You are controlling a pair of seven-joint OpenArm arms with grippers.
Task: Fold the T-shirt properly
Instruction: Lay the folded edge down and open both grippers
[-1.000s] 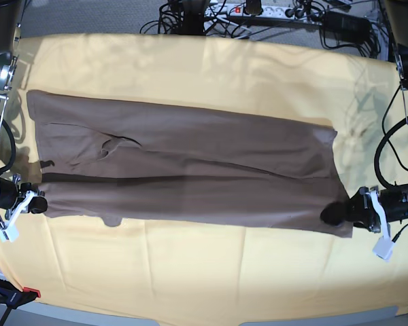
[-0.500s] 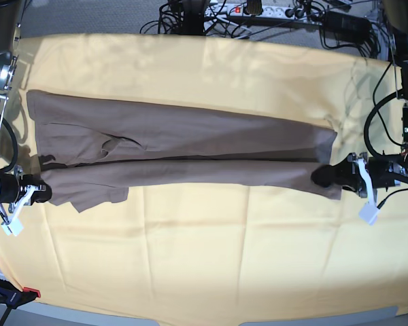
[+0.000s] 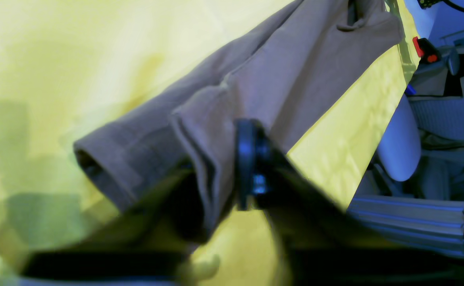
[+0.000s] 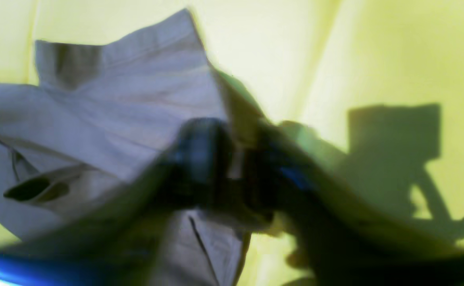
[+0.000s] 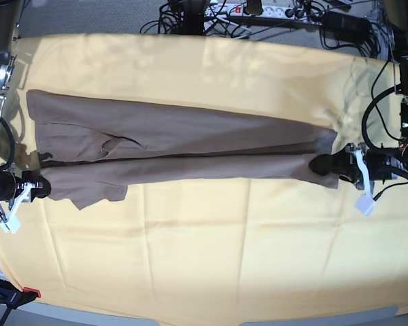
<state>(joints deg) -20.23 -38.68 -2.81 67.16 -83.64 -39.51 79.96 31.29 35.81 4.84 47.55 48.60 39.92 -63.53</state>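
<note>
T-shirt: taupe-brown, stretched long across the pale-yellow cloth on the tabletop; near long edge lifted and partly carried over toward the far edge.
Left end effector: I read it as clamped on the shirt's edge at the base view's right end; the left wrist view shows a bunched fold of fabric pinched between its fingers.
Right end effector: at the opposite end of the shirt, by the sleeve; the right wrist view is blurred, but fabric appears gripped between the fingers, so I take it as closed on the shirt.
Step in hand: lengthwise fold, both arms carrying the near edge across the body of the shirt.
Progress: I judge this an early fold; the garment is not yet shortened.
Next move: I would carry both ends evenly to the far edge, keep the fabric taut, lay it flat, then release.
Risk: a sleeve flap hangs below the fold line and may bunch.
</note>
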